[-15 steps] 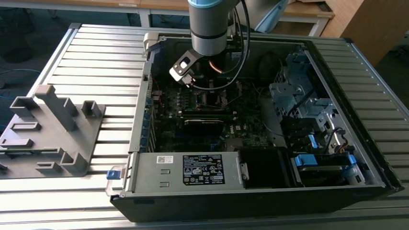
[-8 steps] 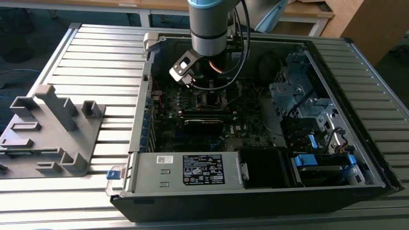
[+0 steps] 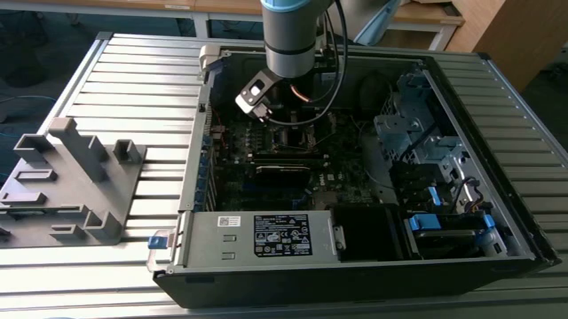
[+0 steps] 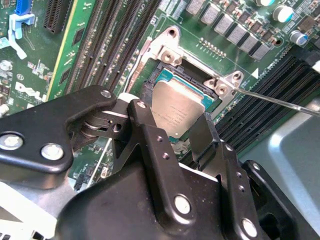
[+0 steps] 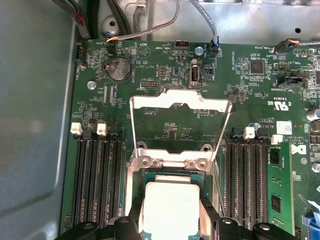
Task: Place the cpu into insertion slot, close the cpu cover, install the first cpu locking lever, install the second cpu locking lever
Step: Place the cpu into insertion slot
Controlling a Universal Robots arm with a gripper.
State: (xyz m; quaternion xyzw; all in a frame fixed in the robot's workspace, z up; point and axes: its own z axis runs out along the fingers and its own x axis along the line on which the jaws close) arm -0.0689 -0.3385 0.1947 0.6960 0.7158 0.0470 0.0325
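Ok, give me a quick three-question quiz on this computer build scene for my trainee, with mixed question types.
1. True or false: the cover frame lies shut over the socket.
2. What does the end effector grip? A: a memory stick. B: the chip. C: a coin battery.
3. In the exterior view, on which side of the computer case does the grey stand sit?
Key: 1 false, it stands raised. 2 B. 3 the exterior view's left.
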